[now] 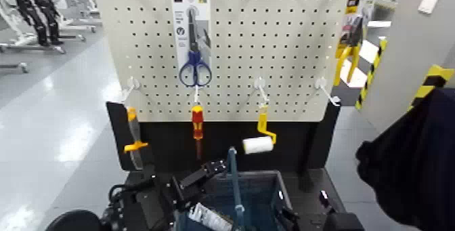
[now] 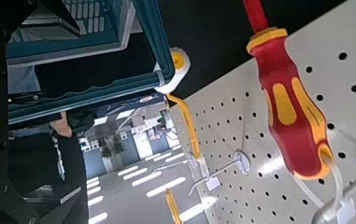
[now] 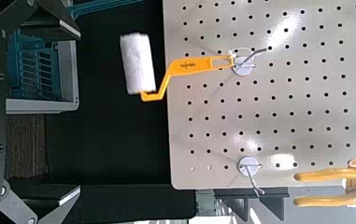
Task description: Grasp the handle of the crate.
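The handle, a thin blue bar, stands upright over the middle of the crate, a blue-grey slotted basket low at the front of the black table; the crate's near part is cut off by the picture's lower edge. The left gripper hovers at the crate's left rim, just beside the handle and not touching it, fingers apart. The right gripper sits low at the crate's right side, mostly hidden; I cannot tell how its fingers stand. Behind, a white pegboard carries scissors, a red-yellow screwdriver, a yellow-handled paint roller and a small saw. A dark shape blocks the right edge.
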Motion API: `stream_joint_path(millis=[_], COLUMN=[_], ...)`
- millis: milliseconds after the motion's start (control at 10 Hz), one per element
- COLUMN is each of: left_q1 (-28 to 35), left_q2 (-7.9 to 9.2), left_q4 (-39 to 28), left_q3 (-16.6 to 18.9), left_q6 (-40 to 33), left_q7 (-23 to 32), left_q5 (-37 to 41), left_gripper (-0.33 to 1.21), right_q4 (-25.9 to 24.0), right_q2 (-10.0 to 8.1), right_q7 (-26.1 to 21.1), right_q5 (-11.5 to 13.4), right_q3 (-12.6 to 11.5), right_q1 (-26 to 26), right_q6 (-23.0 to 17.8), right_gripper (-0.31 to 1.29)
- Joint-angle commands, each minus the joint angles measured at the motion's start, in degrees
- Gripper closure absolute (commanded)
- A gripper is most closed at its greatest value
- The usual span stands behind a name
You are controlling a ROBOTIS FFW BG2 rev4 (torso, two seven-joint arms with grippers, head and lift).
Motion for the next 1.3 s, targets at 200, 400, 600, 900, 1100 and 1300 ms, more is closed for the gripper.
stream_joint_path(millis=[200, 400, 600, 900, 1100, 1300], left_q1=[-3.9, -4.5, -4.6, -4.4, -4.2, -3.7], left_q2=[-0.06, -0.06, -0.15, -0.33, -0.41, -0.68], left_q4=[6.5, 8.2, 8.8, 8.8, 8.8, 8.6], left_q3=[-2.8, -4.1, -4.9, -4.9, -4.9, -4.6], left_q6=[0.9, 0.9, 1.4, 1.7, 1.7, 1.4], left_q7=[-2.5, -3.0, -3.3, -3.1, -3.1, -3.1], left_q5=[2.8, 5.0, 6.6, 6.9, 7.1, 7.2], left_gripper=[0.14, 0.26, 0.88, 1.19, 1.19, 1.19], right_q4=[0.2, 0.3, 0.3, 0.3, 0.4, 0.4], right_q2=[0.03, 0.03, 0.03, 0.03, 0.03, 0.03], right_q7=[-0.1, 0.0, 0.0, 0.0, 0.0, 0.0], right_q5=[-0.1, -0.3, -0.4, -0.4, -0.4, -0.4], right_q3=[0.1, 0.1, 0.2, 0.1, 0.2, 0.2], right_q1=[-0.1, -0.1, -0.3, -0.1, -0.1, -0.3], right_q6=[-0.3, -0.4, -0.6, -0.7, -0.7, -0.7], right_gripper=[0.15, 0.15, 0.15, 0.15, 0.15, 0.15])
